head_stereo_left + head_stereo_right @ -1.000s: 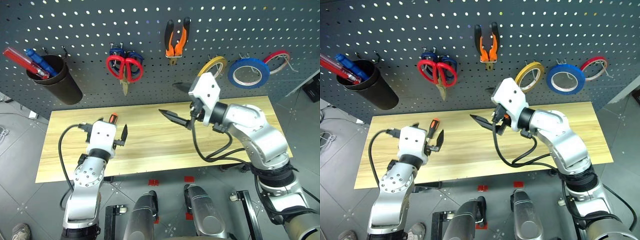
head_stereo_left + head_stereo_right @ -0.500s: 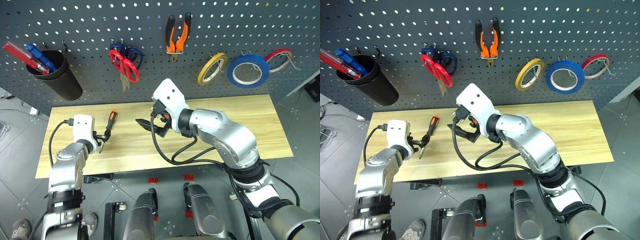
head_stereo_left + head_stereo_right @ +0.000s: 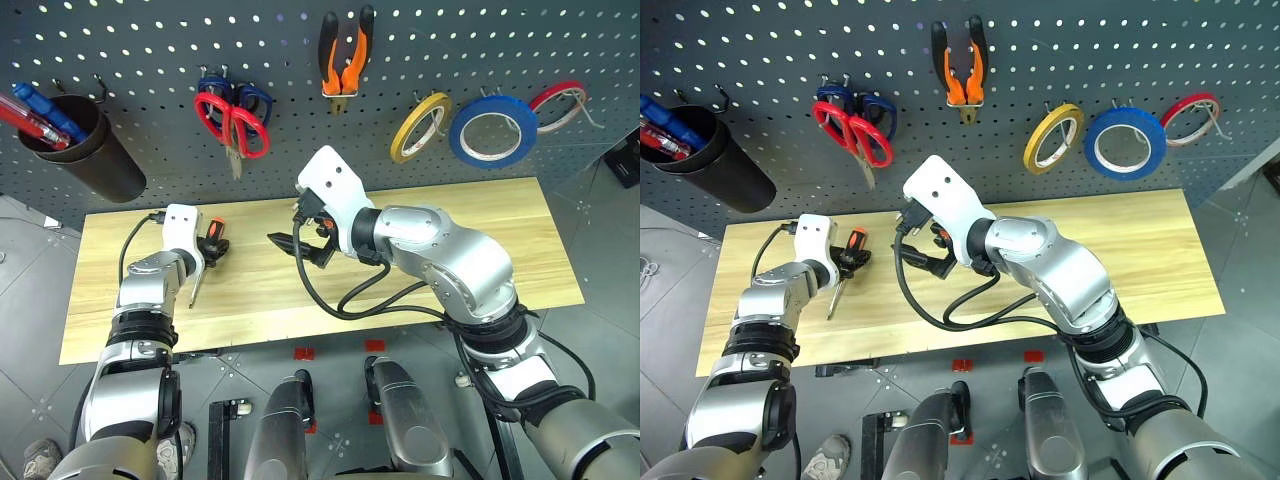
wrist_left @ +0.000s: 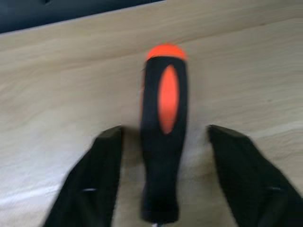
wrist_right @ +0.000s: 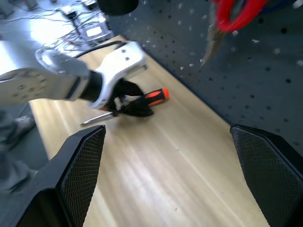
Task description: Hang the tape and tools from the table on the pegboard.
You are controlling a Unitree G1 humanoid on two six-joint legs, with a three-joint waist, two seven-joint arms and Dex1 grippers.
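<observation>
Straddling the screwdriver [image 4: 163, 142] handle, the left end effector [image 3: 214, 243] has fingers [image 4: 94, 184] on either side with gaps left, not yet clenched. It lies on the counter [image 3: 480, 250] at nine o'clock. At centre the right end effector [image 3: 300, 243] hovers released. Blue tape [image 3: 493, 130], pliers [image 3: 342, 55] and red scissors [image 3: 235, 125] hang on the pegboard [image 3: 150, 60].
</observation>
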